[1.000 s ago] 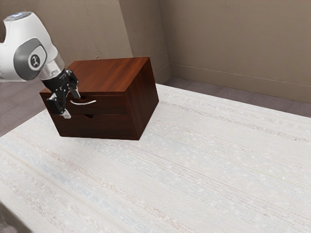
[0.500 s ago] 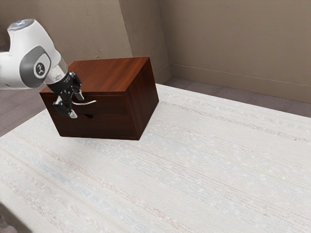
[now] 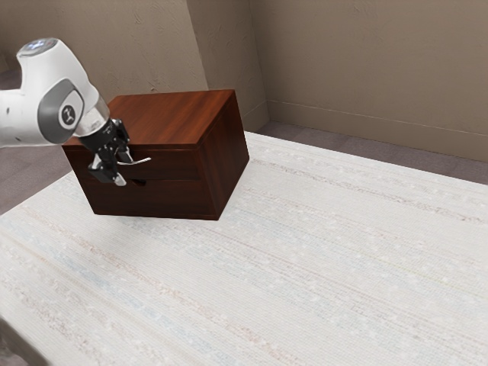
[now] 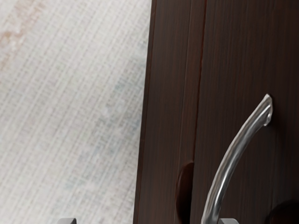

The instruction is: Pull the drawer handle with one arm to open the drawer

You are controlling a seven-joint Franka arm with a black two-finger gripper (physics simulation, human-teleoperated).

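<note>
Drawer handle (image 3: 137, 161) runs partly hidden into the wide-open hand (image 3: 119, 164), not gripped.

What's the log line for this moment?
phase: pre-grasp | hand: open, at handle | handle: between fingers, not clamped | drawer: looks shut

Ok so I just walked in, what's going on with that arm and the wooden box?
A white robot arm has its black hand at the front of a dark wooden drawer box that stands on a pale table. The hand is open, and the curved metal handle of the upper drawer sits between its fingers, close to one of them. The drawer front looks flush with the box, so it has not been pulled open yet.
</note>
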